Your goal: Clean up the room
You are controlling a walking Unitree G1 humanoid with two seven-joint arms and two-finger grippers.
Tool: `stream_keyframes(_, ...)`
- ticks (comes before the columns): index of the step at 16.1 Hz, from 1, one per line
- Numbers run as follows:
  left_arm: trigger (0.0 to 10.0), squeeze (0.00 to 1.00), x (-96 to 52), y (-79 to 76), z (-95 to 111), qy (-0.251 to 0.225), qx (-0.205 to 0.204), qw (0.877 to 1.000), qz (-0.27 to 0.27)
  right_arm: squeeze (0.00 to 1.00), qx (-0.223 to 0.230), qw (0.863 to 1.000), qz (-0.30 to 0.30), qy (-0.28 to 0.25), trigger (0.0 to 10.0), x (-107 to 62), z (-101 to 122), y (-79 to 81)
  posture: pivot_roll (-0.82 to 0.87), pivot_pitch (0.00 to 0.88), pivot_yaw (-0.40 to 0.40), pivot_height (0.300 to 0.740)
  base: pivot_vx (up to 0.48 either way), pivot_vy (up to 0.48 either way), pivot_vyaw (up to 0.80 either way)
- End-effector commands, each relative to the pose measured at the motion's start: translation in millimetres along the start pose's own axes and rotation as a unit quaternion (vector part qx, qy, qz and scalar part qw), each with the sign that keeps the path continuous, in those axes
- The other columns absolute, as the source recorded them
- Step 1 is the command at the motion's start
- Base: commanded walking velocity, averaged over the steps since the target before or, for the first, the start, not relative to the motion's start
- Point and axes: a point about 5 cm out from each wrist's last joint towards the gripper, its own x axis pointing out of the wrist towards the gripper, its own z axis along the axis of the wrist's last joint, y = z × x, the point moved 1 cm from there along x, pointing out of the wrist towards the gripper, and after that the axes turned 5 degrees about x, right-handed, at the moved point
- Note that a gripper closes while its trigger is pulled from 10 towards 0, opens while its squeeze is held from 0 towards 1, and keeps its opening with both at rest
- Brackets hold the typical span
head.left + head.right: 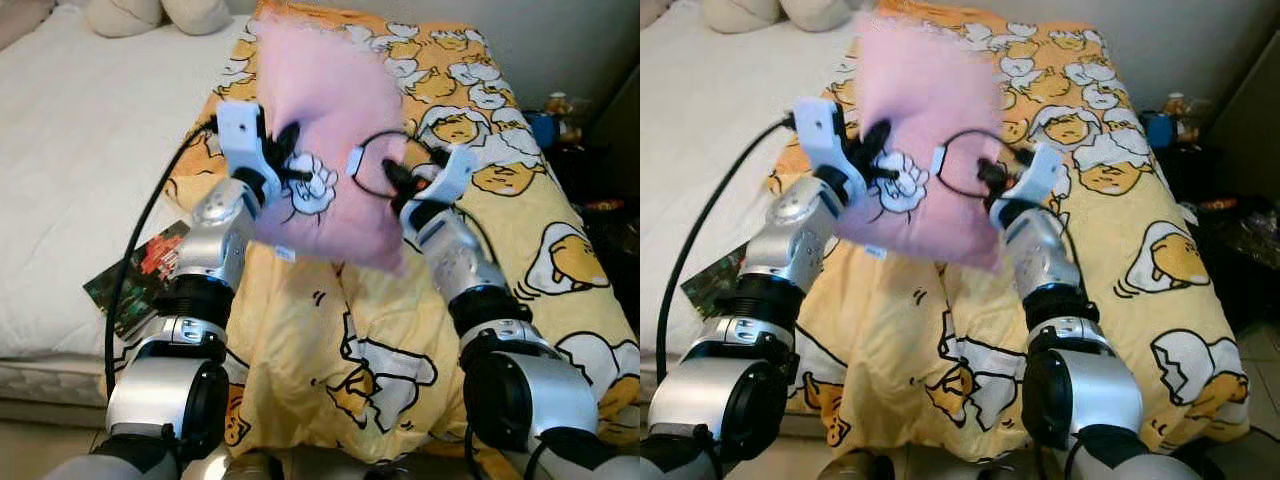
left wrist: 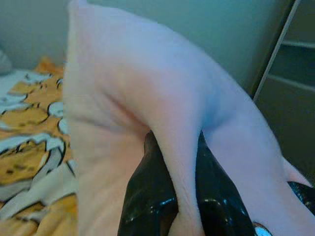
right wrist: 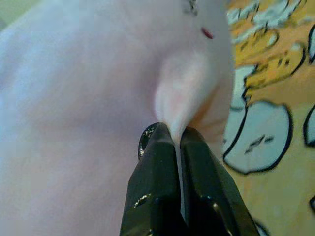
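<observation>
Pink and soft, one pillow (image 1: 335, 140) was held up in the air over the bed, above one yellow blanket (image 1: 400, 330) printed with white and yellow egg shapes. Two grippers were counted, one at each side of the pillow. The left gripper (image 2: 173, 196) was at the pillow's left edge, and a fold of pink cloth was pinched between its two black fingers (image 2: 147, 196). The right gripper (image 3: 177, 162) was at the pillow's right edge, and its fingers were pressed almost together on a thin ridge of the same cloth. The pillow was seen tilted between them, with a small white drawing (image 1: 313, 185) on its front near the left gripper.

One white sheet (image 1: 80, 150) was spread on the left part of the bed. Two pale cushions (image 1: 125, 15) were seen at the far end of it. One dark flat packet (image 1: 140, 275) with red marks was lying at the sheet's near edge, just beside the left arm. A few small things were seen on a dark stand (image 1: 560, 115) at the far right, too blurred to be told apart.
</observation>
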Motion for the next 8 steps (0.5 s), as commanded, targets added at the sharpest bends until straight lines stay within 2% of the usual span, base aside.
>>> stream_keyframes(1,0.0,0.0,5.6,3.4,30,-0.052,0.027,0.998,0.005,0.0,-0.052,0.998,0.011,-0.041,0.0,1.6,21,7.5,0.01,0.0,0.018,0.74,0.0,0.0,0.0)
stream_keyframes(2,0.0,0.0,6.0,4.4,34,-0.058,0.034,0.998,0.007,0.0,-0.077,0.996,0.006,-0.049,0.0,1.5,24,8.8,0.01,0.0,0.018,0.74,0.0,0.0,0.0)
stream_keyframes(3,1.7,0.0,6.0,4.9,36,-0.063,0.041,0.997,0.007,0.0,-0.097,0.994,-0.005,-0.057,0.0,1.1,28,8.3,0.01,0.0,0.016,0.74,0.0,0.0,0.0)
stream_keyframes(4,10.0,0.0,5.4,5.6,36,-0.067,0.044,0.997,0.008,0.0,-0.128,0.99,-0.024,-0.061,0.0,-0.4,29,5.1,0.01,0.0,0.013,0.74,0.0,0.0,0.0)
stream_keyframes(5,10.0,0.0,2.5,9.4,30,-0.062,0.052,0.997,0.02,0.0,-0.182,0.979,-0.037,-0.08,10.0,-7.0,29,3.2,0.01,0.0,0.013,0.74,0.0,0.0,0.0)
stream_keyframes(6,10.0,0.0,1.3,10.2,28,-0.06,0.055,0.996,0.024,0.0,-0.196,0.976,-0.037,-0.085,10.0,-9.3,29,3.8,0.01,0.0,0.013,0.74,0.0,0.0,0.0)
stream_keyframes(7,10.0,0.0,-1.7,13.7,24,-0.059,0.061,0.996,0.042,0.0,-0.21,0.973,-0.038,-0.087,10.0,-13.5,25,3.0,0.01,0.0,0.011,0.74,0.0,0.454,0.0)
stream_keyframes(8,10.0,0.0,-8.3,19.4,15,-0.055,0.063,0.993,0.085,0.0,-0.229,0.969,-0.045,-0.081,10.0,-21.1,16,-1.6,0.02,0.0,0.009,0.74,0.0,0.454,0.0)
